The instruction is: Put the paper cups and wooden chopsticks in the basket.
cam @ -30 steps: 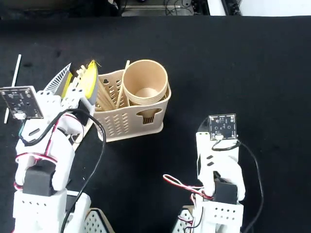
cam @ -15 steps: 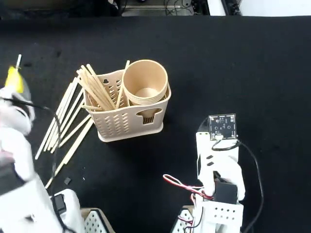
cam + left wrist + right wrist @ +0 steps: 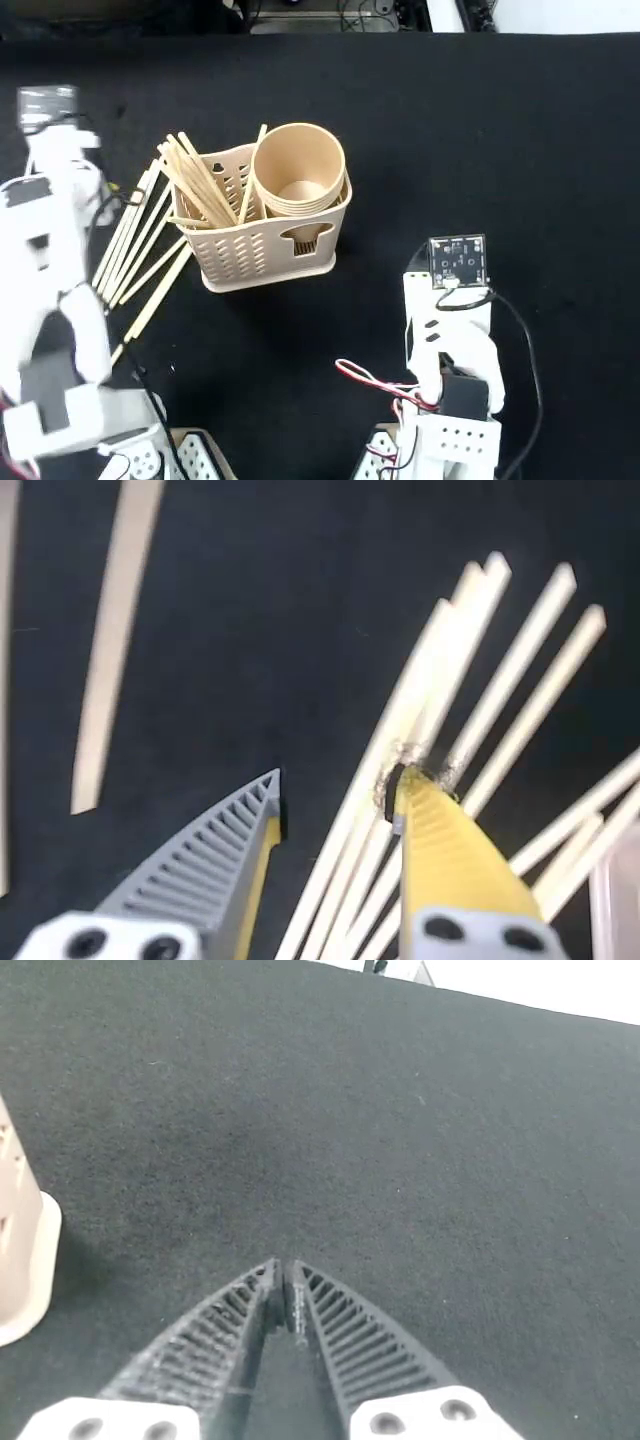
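Note:
A beige slotted basket [image 3: 262, 247] holds nested paper cups [image 3: 299, 170] and a bundle of wooden chopsticks [image 3: 195, 180] leaning out of its left end. Several loose chopsticks [image 3: 140, 250] lie on the black mat to the left of the basket. My left arm [image 3: 50, 200] stands over their near ends. My left gripper [image 3: 335, 780] is open just above the mat, and its yellow fingertip [image 3: 405, 785] touches the loose chopsticks [image 3: 470, 710]. Another chopstick [image 3: 110, 640] lies apart from them. My right gripper [image 3: 285, 1272] is shut on nothing, low over bare mat.
My right arm [image 3: 448, 330] sits at the front right, well away from the basket, whose foot [image 3: 20, 1260] appears at the edge of the right wrist view. Black mat [image 3: 480, 140] covers the table. Cables and equipment line the far edge.
The left arm let go of chopsticks at the basket, where they now lean, then swung left over the loose chopsticks. The right arm has not moved.

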Tool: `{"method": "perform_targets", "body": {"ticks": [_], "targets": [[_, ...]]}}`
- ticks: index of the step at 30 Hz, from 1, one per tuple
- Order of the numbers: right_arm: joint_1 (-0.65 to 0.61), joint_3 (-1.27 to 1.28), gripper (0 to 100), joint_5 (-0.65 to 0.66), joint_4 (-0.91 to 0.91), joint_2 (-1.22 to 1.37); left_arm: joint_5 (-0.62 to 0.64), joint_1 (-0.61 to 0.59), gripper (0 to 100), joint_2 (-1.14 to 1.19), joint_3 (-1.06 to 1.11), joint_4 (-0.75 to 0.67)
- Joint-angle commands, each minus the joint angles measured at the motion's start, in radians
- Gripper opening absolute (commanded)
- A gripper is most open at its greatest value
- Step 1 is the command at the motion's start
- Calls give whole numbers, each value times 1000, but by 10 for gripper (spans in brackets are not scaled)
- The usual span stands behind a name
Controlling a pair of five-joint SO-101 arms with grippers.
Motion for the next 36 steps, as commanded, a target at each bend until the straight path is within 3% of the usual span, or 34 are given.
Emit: {"method": "perform_targets", "body": {"ticks": [1, 5, 16, 23, 36], "targets": [[-5, -4, 21, 2, -12, -65, -126, 99, 192, 176, -125, -2], [-5, -4, 21, 2, -12, -65, -149, 139, 192, 293, -228, 25], [-5, -4, 21, 2, -12, -65, -92, 79, 186, 663, -524, 55], [-5, -4, 21, 2, -12, -65, -137, 91, 34, 680, -700, 316], [-5, -4, 21, 2, -12, -65, -147, 91, 29, 658, -843, 499]]}}
